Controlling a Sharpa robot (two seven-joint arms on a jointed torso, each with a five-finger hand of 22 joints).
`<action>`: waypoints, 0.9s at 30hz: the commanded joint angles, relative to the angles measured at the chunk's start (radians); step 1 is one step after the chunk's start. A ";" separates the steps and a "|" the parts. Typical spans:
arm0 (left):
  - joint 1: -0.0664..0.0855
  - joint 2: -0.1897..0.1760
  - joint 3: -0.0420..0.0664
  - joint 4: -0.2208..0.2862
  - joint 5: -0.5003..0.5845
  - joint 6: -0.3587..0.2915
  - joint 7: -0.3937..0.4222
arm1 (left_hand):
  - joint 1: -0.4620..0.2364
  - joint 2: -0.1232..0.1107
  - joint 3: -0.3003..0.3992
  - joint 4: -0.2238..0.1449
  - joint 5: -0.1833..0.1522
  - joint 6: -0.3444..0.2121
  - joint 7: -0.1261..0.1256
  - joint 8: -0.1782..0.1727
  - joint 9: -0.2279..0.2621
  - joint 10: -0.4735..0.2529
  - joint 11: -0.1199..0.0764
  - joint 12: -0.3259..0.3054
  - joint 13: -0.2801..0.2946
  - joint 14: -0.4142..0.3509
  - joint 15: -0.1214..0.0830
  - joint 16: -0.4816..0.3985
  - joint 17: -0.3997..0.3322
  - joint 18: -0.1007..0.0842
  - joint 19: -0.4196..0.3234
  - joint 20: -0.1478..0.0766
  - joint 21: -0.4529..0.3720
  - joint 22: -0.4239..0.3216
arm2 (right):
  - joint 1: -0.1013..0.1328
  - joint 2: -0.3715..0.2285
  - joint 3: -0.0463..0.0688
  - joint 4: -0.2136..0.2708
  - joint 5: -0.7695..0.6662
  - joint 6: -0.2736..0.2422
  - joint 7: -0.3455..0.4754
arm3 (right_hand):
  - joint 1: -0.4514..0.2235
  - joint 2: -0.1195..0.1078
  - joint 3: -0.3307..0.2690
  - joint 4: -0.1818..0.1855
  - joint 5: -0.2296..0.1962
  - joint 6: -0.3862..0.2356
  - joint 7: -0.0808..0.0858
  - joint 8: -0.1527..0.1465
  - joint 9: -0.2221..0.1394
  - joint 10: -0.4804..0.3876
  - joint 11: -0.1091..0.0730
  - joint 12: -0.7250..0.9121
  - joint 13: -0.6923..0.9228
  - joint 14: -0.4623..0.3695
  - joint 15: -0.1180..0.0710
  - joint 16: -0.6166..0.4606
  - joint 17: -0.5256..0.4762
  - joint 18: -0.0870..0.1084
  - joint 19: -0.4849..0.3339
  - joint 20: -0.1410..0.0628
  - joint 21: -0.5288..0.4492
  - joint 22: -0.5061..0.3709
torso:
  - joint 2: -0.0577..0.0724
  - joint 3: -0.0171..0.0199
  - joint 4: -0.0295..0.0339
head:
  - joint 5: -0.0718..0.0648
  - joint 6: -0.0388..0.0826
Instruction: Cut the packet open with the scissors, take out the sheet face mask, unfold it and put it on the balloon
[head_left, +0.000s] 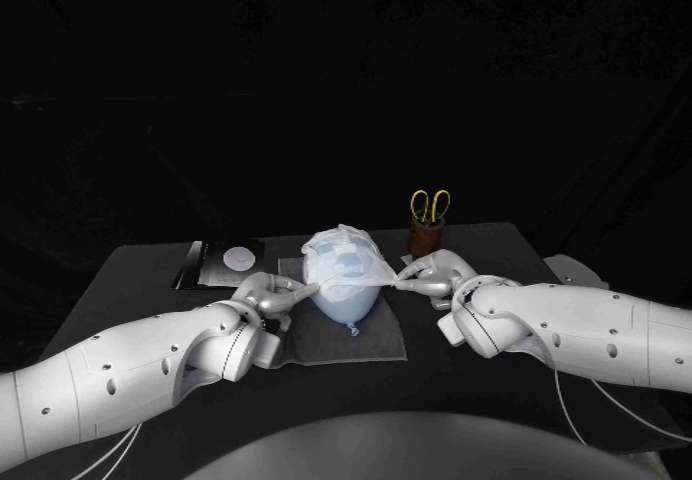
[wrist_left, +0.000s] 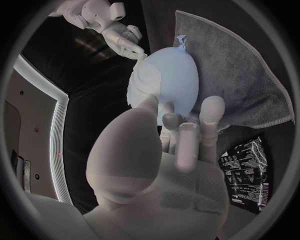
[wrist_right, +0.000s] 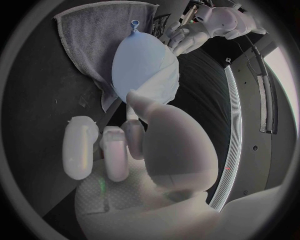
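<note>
Gently, then: treat the mask (head_left: 343, 258) as thin, limp, likely damp and clingy, easy to tear, so grip only at the edges and pull evenly on both sides. Draped over the far half of the balloon (head_left: 346, 305), stretched sideways. Pinched at the edge on the balloon's left by the left robot hand (head_left: 274, 295), and at a pulled-out corner on the balloon's right by the right robot hand (head_left: 433, 275). Expect the balloon to be light, springy, quick to roll and possible to burst; lying knot end toward the robot on a grey cloth (head_left: 382, 345) on the counter (head_left: 144, 290), steadied by little else. Behind the balloon to the right, scissors (head_left: 430, 205) standing handles up in a brown holder (head_left: 426, 240), near the right robot hand, so mind it when moving that arm. Behind the balloon to the left, the black packet (head_left: 224, 262), lying flat and well out of the way.
</note>
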 joint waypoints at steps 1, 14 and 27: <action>0.001 0.001 0.001 0.005 -0.010 -0.001 0.002 | -0.001 0.006 -0.005 -0.003 -0.004 0.008 0.001 0.004 0.000 0.005 0.000 0.005 -0.001 0.005 -0.003 0.006 -0.001 -0.001 0.005 -0.002 0.004 -0.002 | 0.000 0.003 0.001 -0.010 -0.037 -0.050 -0.003 | -0.009 0.000 0.005 0.002 0.002 0.006 0.000 0.003 0.040 0.025 -0.008 0.000 0.090 0.104 -0.006 0.003 0.263 -0.012 0.051 -0.006 0.004 0.198 | 0.000 -0.0002 0.0003 | 0.000 0.000; 0.001 -0.013 0.001 0.023 -0.011 0.028 0.072 | 0.051 0.008 -0.005 -0.011 -0.003 -0.008 0.006 0.000 -0.007 -0.036 0.002 -0.026 -0.049 -0.015 -0.002 -0.006 -0.052 0.007 -0.031 -0.003 -0.028 -0.057 | 0.000 -0.008 0.001 0.009 -0.011 0.089 0.034 | -0.016 -0.002 0.011 0.000 0.002 0.003 0.000 0.005 0.043 0.024 -0.008 -0.004 0.088 0.104 -0.006 0.003 0.263 -0.011 0.050 -0.006 -0.003 0.197 | 0.000 -0.0010 0.0013 | 0.004 0.000; 0.001 -0.039 0.001 0.023 -0.011 0.045 0.099 | 0.051 0.009 -0.006 -0.009 -0.004 -0.010 0.008 -0.001 -0.008 -0.041 0.004 -0.029 -0.055 -0.016 -0.001 -0.007 -0.053 0.007 -0.032 -0.003 -0.028 -0.057 | 0.000 -0.104 0.001 0.166 -0.007 0.210 0.049 | -0.019 -0.001 0.015 -0.002 0.002 0.001 0.000 0.006 0.044 0.023 -0.008 -0.007 0.086 0.104 -0.006 0.003 0.263 -0.011 0.050 -0.006 -0.001 0.197 | -0.001 -0.0015 0.0000 | 0.006 0.000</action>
